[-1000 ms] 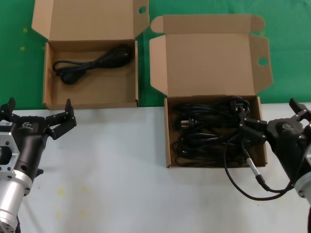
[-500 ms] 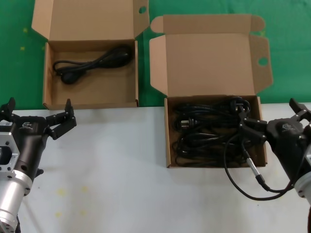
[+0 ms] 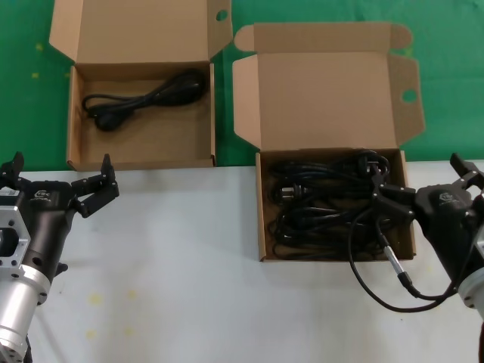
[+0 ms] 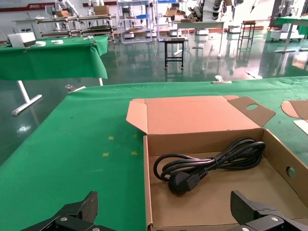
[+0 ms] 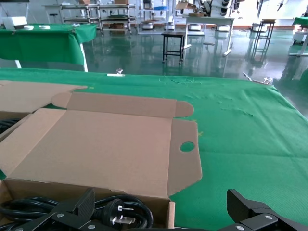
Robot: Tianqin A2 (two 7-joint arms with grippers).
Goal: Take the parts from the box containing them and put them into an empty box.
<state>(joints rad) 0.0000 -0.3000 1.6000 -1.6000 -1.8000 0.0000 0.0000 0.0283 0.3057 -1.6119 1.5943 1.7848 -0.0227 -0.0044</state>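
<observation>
So the setup is a table, white (image 3: 189, 265) near the robot and covered in green cloth (image 3: 454, 45) further back. The wrist cameras show a big hall behind it with a shiny floor, more green tables (image 4: 53, 53) and metal shelving (image 5: 159, 14).

Two cardboard boxes, both with lids flipped open. The left box (image 3: 140, 155), plain lid, sits on the green and has exactly one black power cord (image 3: 144, 98) coiled inside, plug toward the robot's left. The right box (image 3: 261, 227), the one with rounded wing flaps, straddles the green/white edge and is stuffed with a tangle of cords (image 3: 325, 204); can't count them.

Left gripper (image 3: 57, 178) hangs just in front of the left box, fingers spread wide, nothing in them. Right gripper (image 3: 431, 181) is at the right box's right wall, also spread wide with one finger tip over the cords.
</observation>
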